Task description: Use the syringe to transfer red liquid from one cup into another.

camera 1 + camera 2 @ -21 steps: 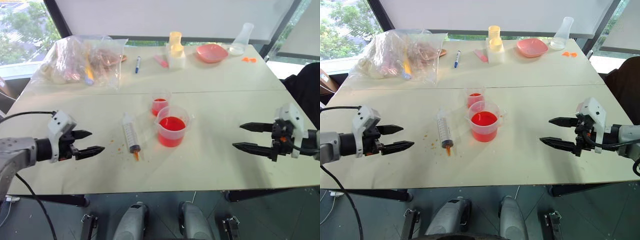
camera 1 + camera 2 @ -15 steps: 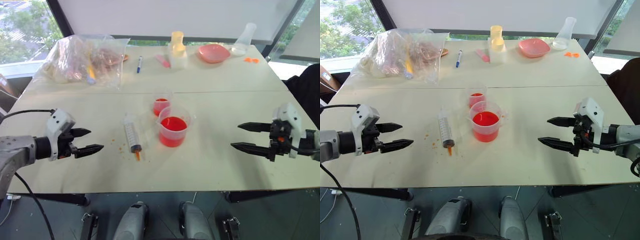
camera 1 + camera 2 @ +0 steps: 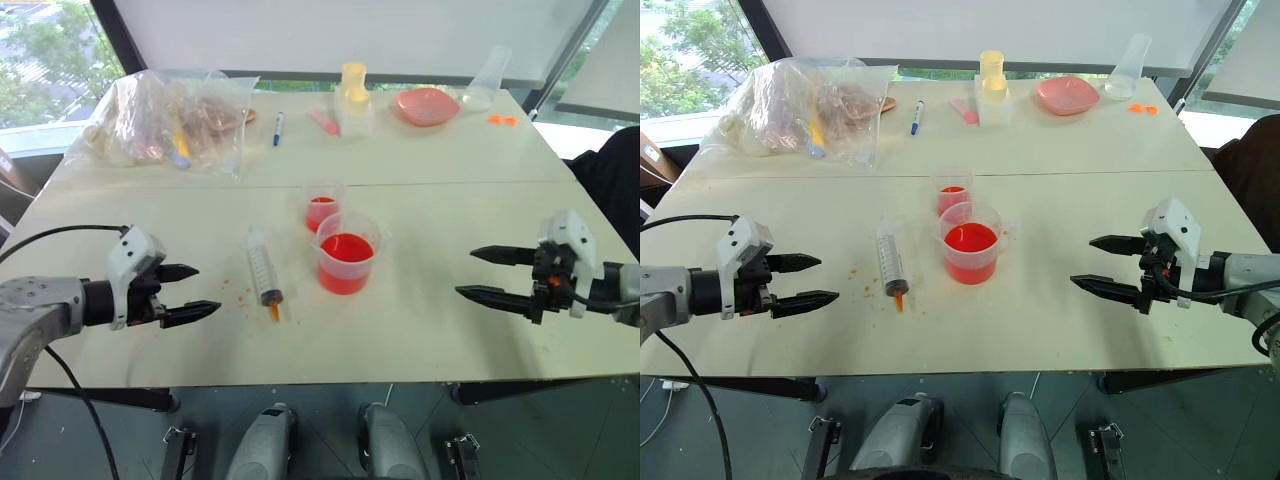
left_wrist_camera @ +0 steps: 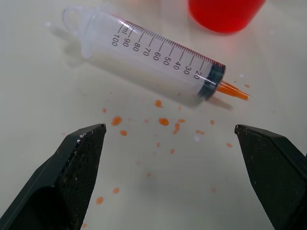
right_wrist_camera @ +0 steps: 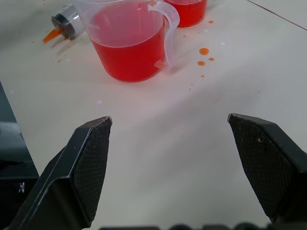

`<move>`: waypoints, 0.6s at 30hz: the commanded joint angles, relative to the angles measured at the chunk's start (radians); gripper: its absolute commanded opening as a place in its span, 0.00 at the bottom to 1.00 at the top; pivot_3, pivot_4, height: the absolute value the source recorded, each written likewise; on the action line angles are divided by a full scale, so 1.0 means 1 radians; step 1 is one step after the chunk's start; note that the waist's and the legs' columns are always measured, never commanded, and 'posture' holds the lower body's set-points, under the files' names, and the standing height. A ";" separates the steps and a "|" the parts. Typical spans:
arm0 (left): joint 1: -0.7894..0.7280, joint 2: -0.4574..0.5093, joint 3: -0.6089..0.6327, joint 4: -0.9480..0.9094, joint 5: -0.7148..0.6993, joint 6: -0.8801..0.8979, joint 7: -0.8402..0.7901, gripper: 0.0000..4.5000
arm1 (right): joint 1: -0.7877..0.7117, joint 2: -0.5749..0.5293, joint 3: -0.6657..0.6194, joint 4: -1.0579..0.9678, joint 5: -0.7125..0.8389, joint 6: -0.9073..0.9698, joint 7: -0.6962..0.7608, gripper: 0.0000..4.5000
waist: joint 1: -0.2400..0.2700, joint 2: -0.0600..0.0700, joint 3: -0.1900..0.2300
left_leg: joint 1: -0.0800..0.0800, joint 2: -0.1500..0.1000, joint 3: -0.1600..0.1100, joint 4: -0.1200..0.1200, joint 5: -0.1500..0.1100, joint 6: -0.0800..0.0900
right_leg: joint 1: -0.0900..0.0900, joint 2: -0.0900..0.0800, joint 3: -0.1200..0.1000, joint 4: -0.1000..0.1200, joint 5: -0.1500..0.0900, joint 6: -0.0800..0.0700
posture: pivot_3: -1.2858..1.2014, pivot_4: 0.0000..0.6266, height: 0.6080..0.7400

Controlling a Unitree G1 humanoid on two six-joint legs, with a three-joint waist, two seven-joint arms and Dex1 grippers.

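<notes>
The clear syringe [image 3: 263, 271] lies flat on the white table, orange tip toward the near edge; its graduated barrel [image 4: 158, 57] shows in the left wrist view. Just right of it stands the measuring beaker [image 3: 346, 254] holding red liquid [image 5: 129, 48], and the small tumbler [image 3: 322, 206] with red liquid stands right behind it. My left gripper [image 3: 196, 292] hovers open to the left of the syringe, empty. My right gripper [image 3: 478, 273] hovers open well to the right of the beaker, empty, its fingers pointing at the cups.
Orange droplets [image 4: 163, 122] speckle the table beside the syringe. Along the far edge sit a plastic bag of items [image 3: 165, 120], a blue pen [image 3: 276, 128], a yellow-topped white container [image 3: 353, 100], a pink dish [image 3: 425, 105] and a clear flask [image 3: 484, 78].
My left gripper has slid right, closer to the syringe. My right gripper has edged slightly left. Both stay open; syringe and cups have not moved.
</notes>
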 commanded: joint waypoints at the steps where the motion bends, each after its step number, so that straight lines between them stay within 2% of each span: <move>1: -0.069 0.011 0.003 -0.010 0.039 0.042 0.095 0.99 | -0.008 0.003 -0.012 -0.029 0.000 -0.027 0.002 0.90 | 0.001 0.000 0.000 | 0.000 0.000 0.000 0.000 0.000 0.000 | 0.000 0.000 0.000 0.000 0.000 0.000 | 0.52 0.24 1.00; 3: -0.147 0.031 -0.017 -0.007 -0.027 0.194 0.114 0.99 | -0.020 -0.002 -0.010 -0.040 0.002 -0.034 0.005 0.90 | 0.001 -0.001 0.000 | 0.000 0.000 0.000 0.000 0.000 0.000 | 0.000 0.000 -0.001 0.000 0.000 0.000 | 0.52 0.24 1.00; 5: -0.290 0.006 -0.033 0.006 -0.087 0.364 0.178 0.99 | -0.061 -0.017 -0.004 -0.071 0.014 -0.035 0.007 0.90 | 0.001 -0.001 0.000 | 0.000 -0.001 -0.001 0.001 0.000 0.000 | 0.001 0.001 -0.001 0.000 0.000 0.001 | 0.52 0.24 1.00; 8: -0.495 -0.126 -0.039 0.035 -0.143 0.621 0.299 0.99 | -0.151 -0.027 0.028 -0.132 0.026 -0.038 0.001 0.90 | -0.001 -0.001 0.001 | 0.000 -0.001 -0.002 0.002 0.000 0.000 | 0.001 0.001 -0.002 0.002 0.002 0.006 | 0.52 0.24 1.00; 10: -0.612 -0.211 -0.055 0.103 -0.118 0.770 0.394 0.99 | -0.213 -0.025 0.060 -0.178 0.026 -0.044 -0.005 0.90 | -0.002 -0.001 0.000 | 0.000 -0.002 -0.002 0.002 0.000 0.000 | 0.002 0.001 -0.002 0.003 0.002 0.007 | 0.52 0.24 1.00; 15: -0.787 -0.259 -0.141 0.365 -0.249 0.811 0.655 0.99 | -0.344 -0.003 0.134 -0.231 0.035 -0.056 -0.007 0.90 | -0.022 -0.002 0.001 | 0.001 -0.002 -0.005 0.001 0.001 -0.001 | 0.000 0.001 -0.003 0.006 0.001 0.007 | 0.52 0.24 1.00; 18: -0.871 -0.333 -0.191 0.529 -0.298 0.811 0.861 0.99 | -0.410 0.010 0.194 -0.235 0.030 -0.089 0.024 0.90 | -0.022 -0.002 0.001 | 0.001 -0.003 -0.005 0.001 0.001 -0.001 | 0.001 0.001 -0.002 0.005 0.001 0.007 | 0.52 0.24 1.00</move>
